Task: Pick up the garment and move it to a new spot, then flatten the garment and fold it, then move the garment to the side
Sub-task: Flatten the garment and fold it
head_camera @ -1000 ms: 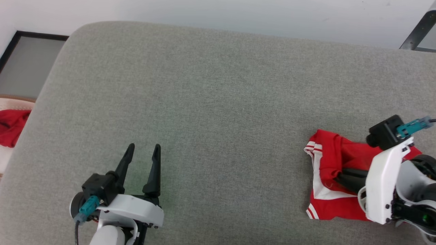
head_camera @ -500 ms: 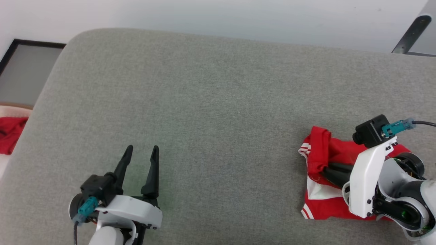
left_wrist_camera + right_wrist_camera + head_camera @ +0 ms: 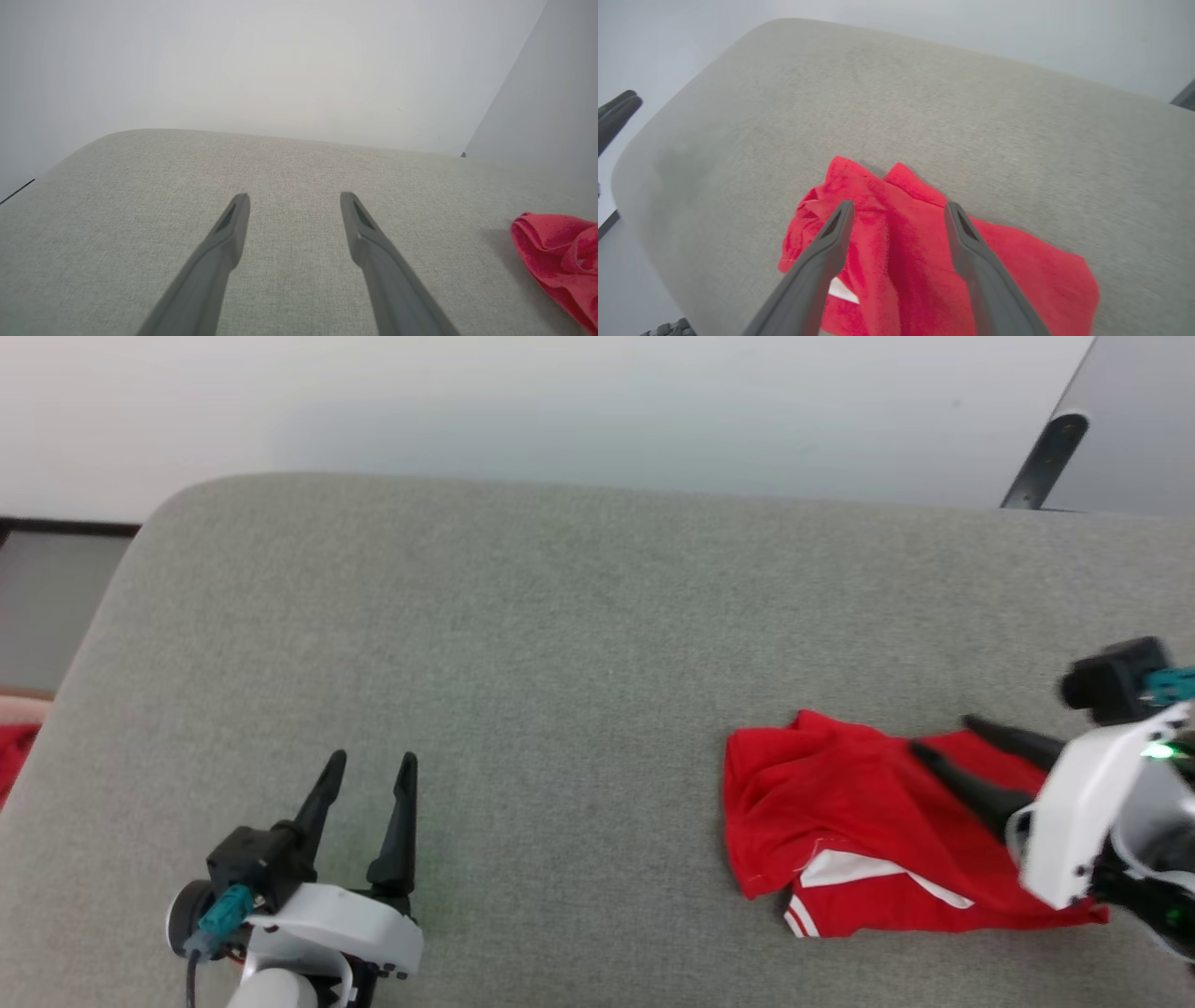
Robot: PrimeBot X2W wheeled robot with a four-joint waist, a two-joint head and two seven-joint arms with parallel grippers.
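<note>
The garment [image 3: 840, 831], a red T-shirt with a white sleeve and striped trim, lies loosely folded on the right of the grey cushion [image 3: 560, 644]. My right gripper [image 3: 941, 739] hovers over its right part, open, fingers spread and holding nothing. The right wrist view looks down on the garment [image 3: 901, 252] between and beneath my right gripper [image 3: 896, 209]. My left gripper [image 3: 366, 765] stands open at the lower left, far from the cloth. In the left wrist view, my left gripper [image 3: 294, 198] frames bare cushion, and an edge of the garment [image 3: 556, 247] shows at the right.
A pale wall runs behind the cushion. A dark metal leg [image 3: 1041, 457] stands at the upper right. At the far left edge, off the cushion, lies a bit of other red cloth [image 3: 11, 756] beside a dark-framed panel [image 3: 47, 597].
My right gripper has opened, let go of the garment and drawn back to the right. The garment has dropped into a wider, flatter heap. The head camera has shifted, sliding the scene down.
</note>
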